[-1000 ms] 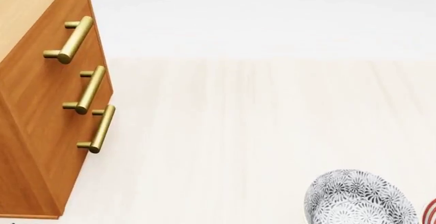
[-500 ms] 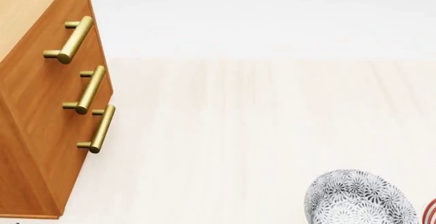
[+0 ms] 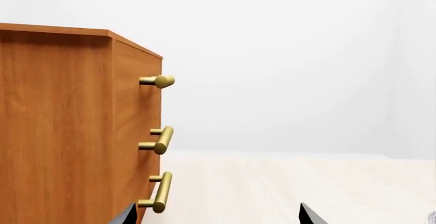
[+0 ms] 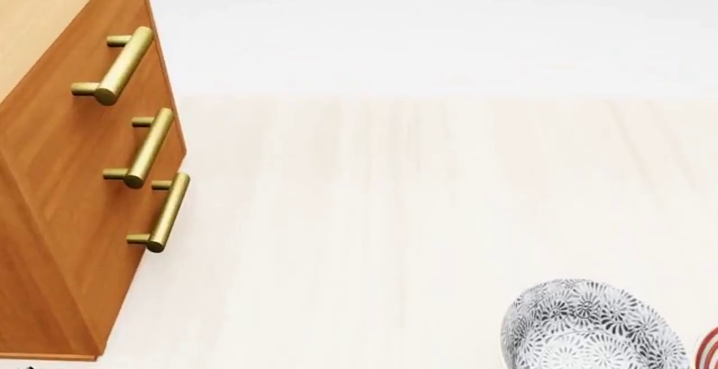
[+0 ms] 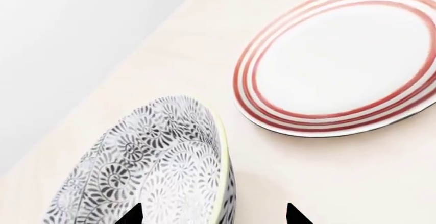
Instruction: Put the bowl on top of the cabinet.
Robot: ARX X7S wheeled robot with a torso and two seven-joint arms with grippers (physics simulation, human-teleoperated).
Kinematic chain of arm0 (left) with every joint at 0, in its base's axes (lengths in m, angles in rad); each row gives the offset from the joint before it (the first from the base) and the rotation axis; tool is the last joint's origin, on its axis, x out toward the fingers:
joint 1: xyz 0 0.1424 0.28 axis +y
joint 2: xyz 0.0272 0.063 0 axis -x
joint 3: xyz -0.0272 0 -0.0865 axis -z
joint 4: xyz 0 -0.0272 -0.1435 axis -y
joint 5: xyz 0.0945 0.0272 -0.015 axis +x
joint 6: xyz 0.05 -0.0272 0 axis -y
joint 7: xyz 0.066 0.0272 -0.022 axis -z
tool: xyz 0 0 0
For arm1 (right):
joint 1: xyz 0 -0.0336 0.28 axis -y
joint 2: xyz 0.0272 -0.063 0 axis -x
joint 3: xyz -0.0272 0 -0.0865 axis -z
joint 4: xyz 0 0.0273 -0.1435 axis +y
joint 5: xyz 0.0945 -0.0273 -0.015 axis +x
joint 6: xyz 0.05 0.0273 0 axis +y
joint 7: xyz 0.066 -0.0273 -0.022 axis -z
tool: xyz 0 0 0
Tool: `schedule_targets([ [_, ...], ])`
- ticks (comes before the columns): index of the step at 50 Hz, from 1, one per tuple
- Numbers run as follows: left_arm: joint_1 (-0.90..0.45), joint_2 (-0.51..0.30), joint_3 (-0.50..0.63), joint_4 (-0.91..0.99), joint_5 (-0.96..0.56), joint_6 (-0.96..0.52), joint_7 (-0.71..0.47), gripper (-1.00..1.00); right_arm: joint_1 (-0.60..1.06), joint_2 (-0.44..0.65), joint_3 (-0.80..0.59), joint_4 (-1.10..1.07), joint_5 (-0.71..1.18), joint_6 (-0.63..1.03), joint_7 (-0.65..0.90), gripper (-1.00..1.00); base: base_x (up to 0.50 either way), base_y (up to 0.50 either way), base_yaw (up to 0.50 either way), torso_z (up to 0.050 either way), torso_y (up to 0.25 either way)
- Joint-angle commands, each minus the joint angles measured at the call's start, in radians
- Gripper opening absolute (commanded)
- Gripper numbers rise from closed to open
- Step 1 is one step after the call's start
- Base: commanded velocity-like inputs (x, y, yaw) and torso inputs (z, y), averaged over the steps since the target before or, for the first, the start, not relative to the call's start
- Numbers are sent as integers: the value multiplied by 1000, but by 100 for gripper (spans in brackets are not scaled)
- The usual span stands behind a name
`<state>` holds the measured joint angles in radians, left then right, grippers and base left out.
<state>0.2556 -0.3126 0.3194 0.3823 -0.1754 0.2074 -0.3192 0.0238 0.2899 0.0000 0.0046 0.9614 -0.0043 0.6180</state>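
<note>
We saw no change across the last second: the head view matched its earlier pictures exactly, but the task was already under way.

The cabinet [image 4: 79, 176], tall and orange-brown with three brass bar handles [image 4: 118, 65], stood on the pale wooden floor [image 4: 382, 218] at the far left of what we could see. Its top was bare in the small part visible.

The bowl [image 4: 589, 327], deep and white with a dense grey-black floral pattern, sat on the floor well apart from the cabinet, at the near right. Just beside it lay a flat white plate [image 5: 340, 66] with red rings, close but not touching.

Our right gripper [image 5: 212, 215] hovered over the bowl's near rim, its two dark finger tips spread apart and holding nothing. Our left gripper [image 3: 216, 215] faced the cabinet's side, its fingers likewise spread and empty.

We judged the grasp of the bowl to be the next step.
</note>
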Motion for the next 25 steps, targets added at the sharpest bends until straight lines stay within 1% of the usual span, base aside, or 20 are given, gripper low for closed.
schedule_targets([
  [1,-1,-2,5,-1,0,1,-4,100,14,6,-8,19,13,19,-2,100,0,0,0,0,0],
  [25,-4,-9,13,-4,-4,4,-10,100,46,12,-19,68,36,44,-16,100,0,0,0,0,0],
])
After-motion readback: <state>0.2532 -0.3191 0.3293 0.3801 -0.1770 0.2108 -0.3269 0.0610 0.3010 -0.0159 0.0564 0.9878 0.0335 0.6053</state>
